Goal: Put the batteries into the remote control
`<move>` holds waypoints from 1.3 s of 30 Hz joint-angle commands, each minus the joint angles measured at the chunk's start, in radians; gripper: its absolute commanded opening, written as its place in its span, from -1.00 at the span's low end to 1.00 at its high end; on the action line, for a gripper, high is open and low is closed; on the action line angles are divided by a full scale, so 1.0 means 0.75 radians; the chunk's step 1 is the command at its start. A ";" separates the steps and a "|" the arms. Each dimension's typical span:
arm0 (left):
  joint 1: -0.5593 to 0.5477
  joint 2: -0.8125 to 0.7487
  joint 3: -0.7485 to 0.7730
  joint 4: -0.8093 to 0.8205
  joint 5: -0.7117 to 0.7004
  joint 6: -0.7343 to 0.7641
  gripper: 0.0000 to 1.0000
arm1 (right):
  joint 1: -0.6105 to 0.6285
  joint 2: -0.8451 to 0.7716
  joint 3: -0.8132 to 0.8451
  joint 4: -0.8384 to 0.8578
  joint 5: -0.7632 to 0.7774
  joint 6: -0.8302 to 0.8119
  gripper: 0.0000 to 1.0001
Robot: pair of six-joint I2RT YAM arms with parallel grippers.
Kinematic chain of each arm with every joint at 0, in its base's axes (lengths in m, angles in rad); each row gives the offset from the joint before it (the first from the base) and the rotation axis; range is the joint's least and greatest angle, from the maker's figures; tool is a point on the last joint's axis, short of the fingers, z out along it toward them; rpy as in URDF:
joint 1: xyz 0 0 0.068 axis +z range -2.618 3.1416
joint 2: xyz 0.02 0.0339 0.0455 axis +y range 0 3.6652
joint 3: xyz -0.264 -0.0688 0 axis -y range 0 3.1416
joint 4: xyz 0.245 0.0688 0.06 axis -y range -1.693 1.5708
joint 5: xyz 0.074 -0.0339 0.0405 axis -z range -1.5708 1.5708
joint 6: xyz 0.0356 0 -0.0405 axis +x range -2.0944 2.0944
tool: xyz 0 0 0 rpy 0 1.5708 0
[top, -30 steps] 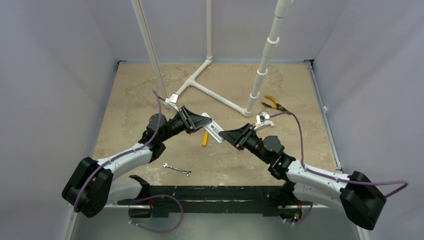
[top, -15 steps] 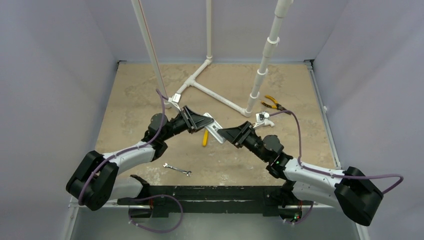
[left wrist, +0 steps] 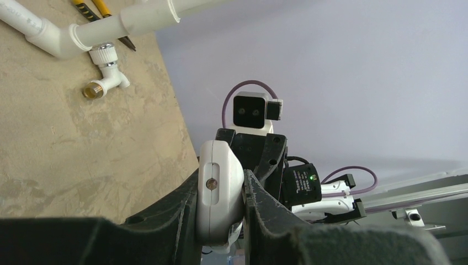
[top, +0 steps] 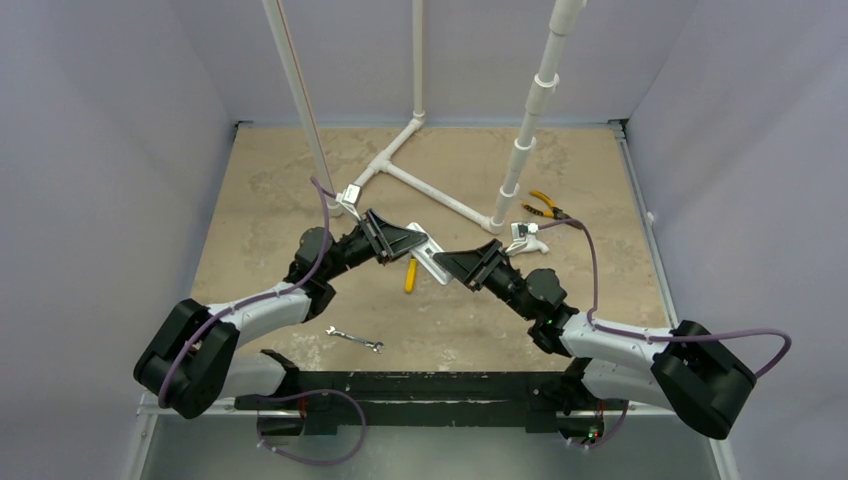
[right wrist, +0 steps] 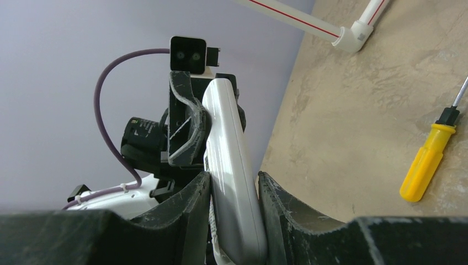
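White plastic spans the gap between our two arms. The remote (right wrist: 228, 154) is held up off the table, with the left gripper (left wrist: 219, 187) pinching one end and the right gripper (right wrist: 234, 193) pinching the other. Over the last second our right arm has crept in toward the left, so from above less of the remote shows between the two grips. We read that as a re-grip or a turn to expose the battery bay, not loading proper. We see no batteries in any view; they may be hidden beneath the arms. The screwdriver (top: 409, 277) lies on the table just beside the remote, and the wrench (top: 355, 339) lies nearer our bases.
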 commanded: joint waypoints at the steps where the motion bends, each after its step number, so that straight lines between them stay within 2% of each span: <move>1: -0.009 -0.023 0.013 0.069 -0.031 0.029 -1.00 | 0.002 -0.007 0.018 0.116 -0.026 0.010 -0.34; 9: -0.010 -0.059 0.014 0.048 -0.082 0.055 -1.00 | 0.002 -0.010 0.056 0.072 -0.065 -0.024 -0.32; 12: -0.009 -0.067 0.013 0.045 -0.092 0.064 -1.00 | 0.003 0.003 0.056 0.092 -0.074 -0.022 -0.45; 15: -0.009 -0.077 0.009 0.040 -0.097 0.076 -1.00 | 0.002 0.017 0.055 0.113 -0.081 -0.018 -0.47; 17: -0.009 -0.132 0.006 0.036 -0.103 0.078 -1.00 | 0.002 0.030 0.057 0.129 -0.094 -0.016 -0.37; 21: -0.009 -0.085 0.006 0.035 -0.109 0.083 -1.00 | 0.002 0.045 0.065 0.152 -0.116 -0.015 -0.20; 26: -0.008 -0.088 0.003 0.040 -0.111 0.086 -1.00 | 0.002 0.055 0.067 0.165 -0.127 -0.008 -0.19; 30: -0.009 -0.088 0.002 0.044 -0.109 0.086 -1.00 | 0.002 0.065 0.062 0.182 -0.127 -0.004 -0.34; 33: -0.010 -0.091 -0.004 0.046 -0.107 0.087 -1.00 | 0.002 0.063 0.061 0.185 -0.122 -0.001 -0.35; 39: -0.010 -0.095 -0.009 0.047 -0.097 0.087 -1.00 | 0.003 0.052 0.019 0.282 -0.045 0.017 -0.14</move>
